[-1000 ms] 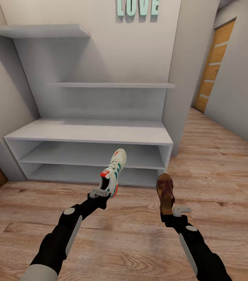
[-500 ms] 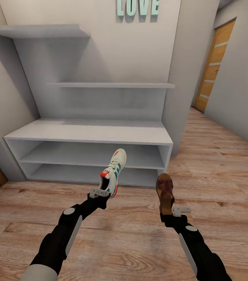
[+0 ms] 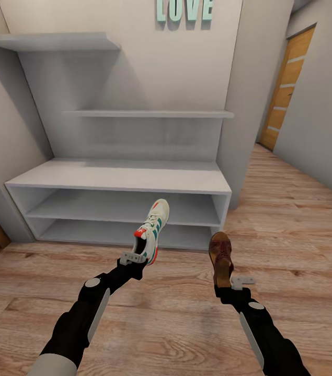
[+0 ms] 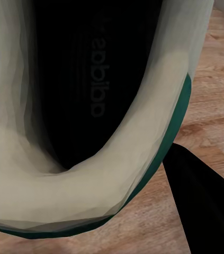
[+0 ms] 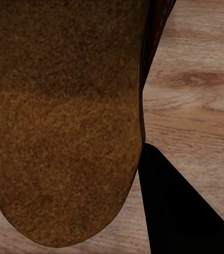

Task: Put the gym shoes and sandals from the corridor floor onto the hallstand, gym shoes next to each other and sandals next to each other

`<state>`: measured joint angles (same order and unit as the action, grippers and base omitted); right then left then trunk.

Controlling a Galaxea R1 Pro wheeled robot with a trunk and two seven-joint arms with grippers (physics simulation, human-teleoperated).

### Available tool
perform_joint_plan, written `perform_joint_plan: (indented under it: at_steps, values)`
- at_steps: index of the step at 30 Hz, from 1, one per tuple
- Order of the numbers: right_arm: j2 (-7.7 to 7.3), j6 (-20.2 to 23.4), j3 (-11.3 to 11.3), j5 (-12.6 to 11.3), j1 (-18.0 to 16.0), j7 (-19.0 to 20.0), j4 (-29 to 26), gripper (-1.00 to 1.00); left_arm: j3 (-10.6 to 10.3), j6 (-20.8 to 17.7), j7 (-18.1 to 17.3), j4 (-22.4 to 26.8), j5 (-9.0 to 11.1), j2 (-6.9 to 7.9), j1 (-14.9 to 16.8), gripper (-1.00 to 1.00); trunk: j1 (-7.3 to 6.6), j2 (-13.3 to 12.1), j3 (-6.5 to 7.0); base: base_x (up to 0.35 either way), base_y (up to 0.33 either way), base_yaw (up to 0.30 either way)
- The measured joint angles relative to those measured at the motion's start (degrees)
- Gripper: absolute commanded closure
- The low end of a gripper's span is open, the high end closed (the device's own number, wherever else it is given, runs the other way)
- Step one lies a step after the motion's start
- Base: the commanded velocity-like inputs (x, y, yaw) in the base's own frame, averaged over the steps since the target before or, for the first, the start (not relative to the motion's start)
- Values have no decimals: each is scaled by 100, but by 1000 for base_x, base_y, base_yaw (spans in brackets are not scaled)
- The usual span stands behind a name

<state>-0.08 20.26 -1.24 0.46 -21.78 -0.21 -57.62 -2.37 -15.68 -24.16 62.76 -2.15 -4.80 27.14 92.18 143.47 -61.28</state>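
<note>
Sneaker (image 3: 153, 230) in left pincer (image 3: 134, 257), sandal (image 3: 221, 258) in right pincer (image 3: 233, 282)

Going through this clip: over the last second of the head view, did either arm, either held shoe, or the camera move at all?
Nothing visibly changed. The left gripper holds the gym shoe raised in front of the hallstand, the right gripper holds the sandal beside it, and the view itself has not shifted.

Nothing has changed: both arms hold as before, gym shoe (image 3: 152, 230) and sandal (image 3: 221, 258) unmoved.
</note>
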Motion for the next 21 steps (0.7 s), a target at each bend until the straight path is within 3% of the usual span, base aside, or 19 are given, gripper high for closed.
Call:
perform_joint_plan:
  at_steps: [21]
  values:
    - [0,-1,0,-8,0,0,-2,100,-1,0,0,0,0,0,0,100,0,0,0,0,0,0]
